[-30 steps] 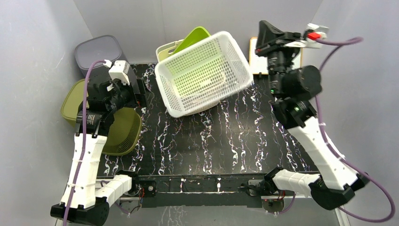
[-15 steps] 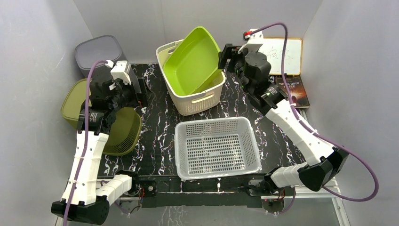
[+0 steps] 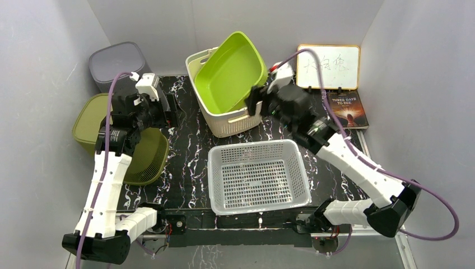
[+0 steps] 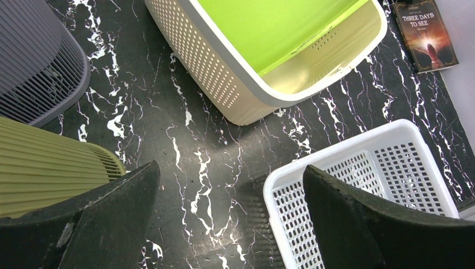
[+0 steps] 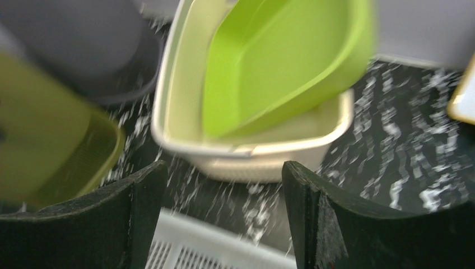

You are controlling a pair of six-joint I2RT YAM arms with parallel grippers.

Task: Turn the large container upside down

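Note:
The large container [image 3: 257,176] is a white perforated basket lying flat at the table's near middle, its opening seemingly facing up. Its corner shows in the left wrist view [image 4: 358,185] and its far rim, blurred, in the right wrist view [image 5: 224,246]. My right gripper [image 3: 253,106] hangs open and empty above the strip between that basket and the cream basket [image 3: 232,117]; in its own view the right gripper [image 5: 224,213] holds nothing. My left gripper [image 3: 168,112] hovers open over bare table at the left, and in its own view the left gripper [image 4: 229,213] is also empty.
A lime green tub [image 3: 232,67] leans inside the cream basket. A grey bin [image 3: 115,61] and an olive bin [image 3: 148,154] stand at the left. At the back right lie a whiteboard [image 3: 330,59] and a book [image 3: 347,109].
The white basket, held tilted in the air at the back a second ago, now rests flat at the front. My right gripper has opened and swung left and lower. The left arm hardly moved.

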